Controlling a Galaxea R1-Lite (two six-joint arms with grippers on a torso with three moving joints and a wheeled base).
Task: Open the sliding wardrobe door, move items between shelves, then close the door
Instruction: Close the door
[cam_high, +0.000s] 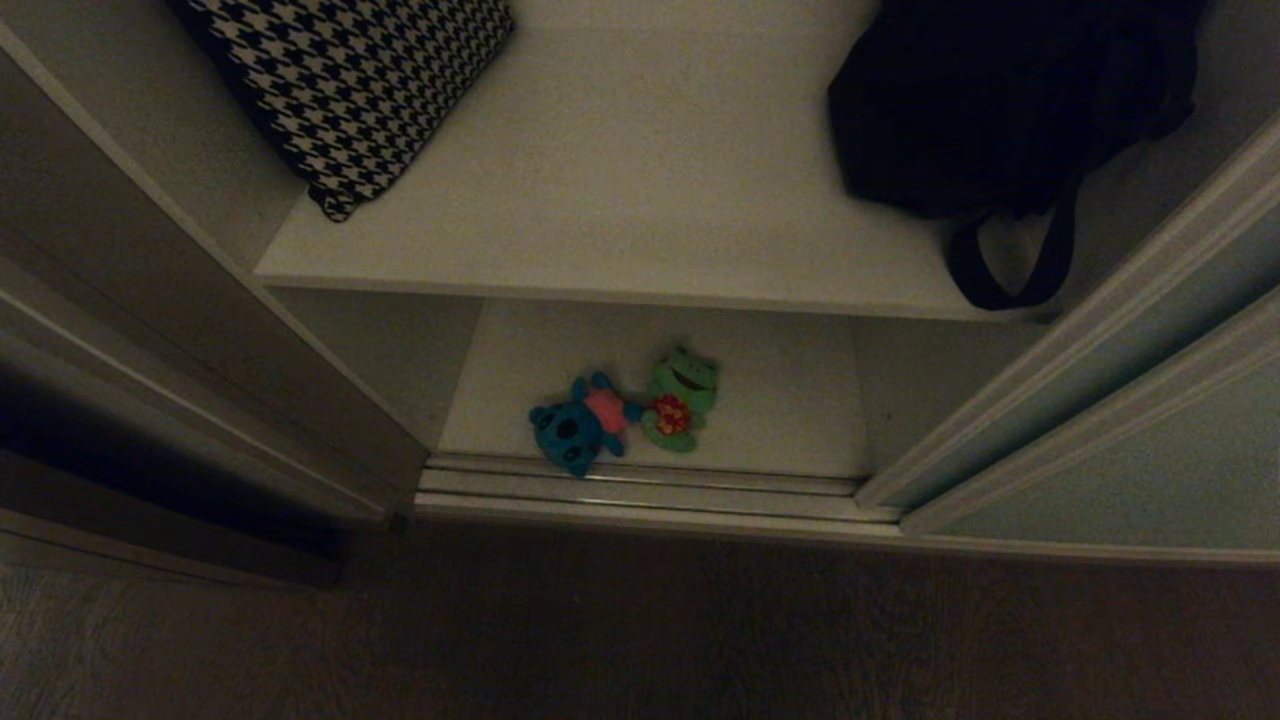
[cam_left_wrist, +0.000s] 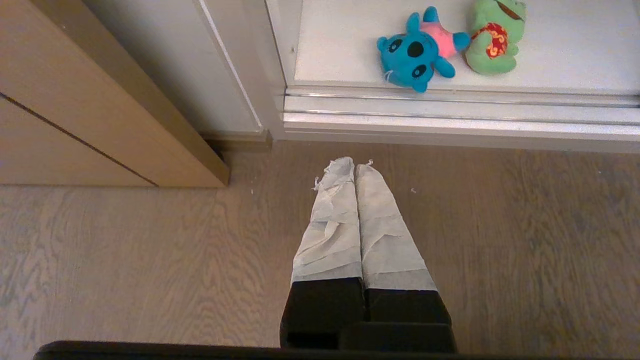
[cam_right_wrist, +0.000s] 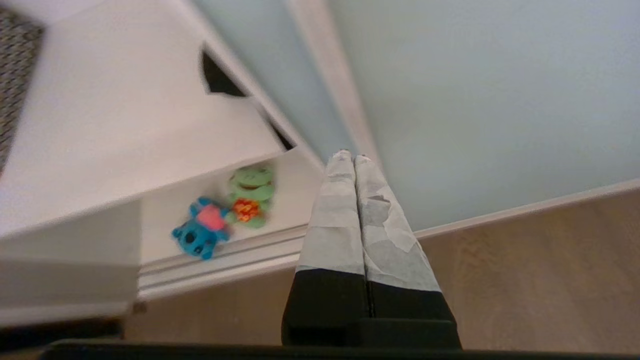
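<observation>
— Where are the toys?
— The blue toy (cam_high: 572, 432) and green toy (cam_high: 682, 398) lie touching on the bottom shelf (cam_high: 780, 400), near the floor rail (cam_high: 650, 492); the sliding door (cam_high: 1130, 440) stands right.
— The grippers?
— The left gripper (cam_left_wrist: 354, 166) and right gripper (cam_right_wrist: 349, 157) are both clenched, empty, over the wood floor (cam_left_wrist: 525, 240).

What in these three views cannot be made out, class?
- Head view: black bag and houndstooth cushion cut off by the top edge.
- Head view: neither gripper in frame.
- Right wrist view: green toy and blue toy blurred.
</observation>
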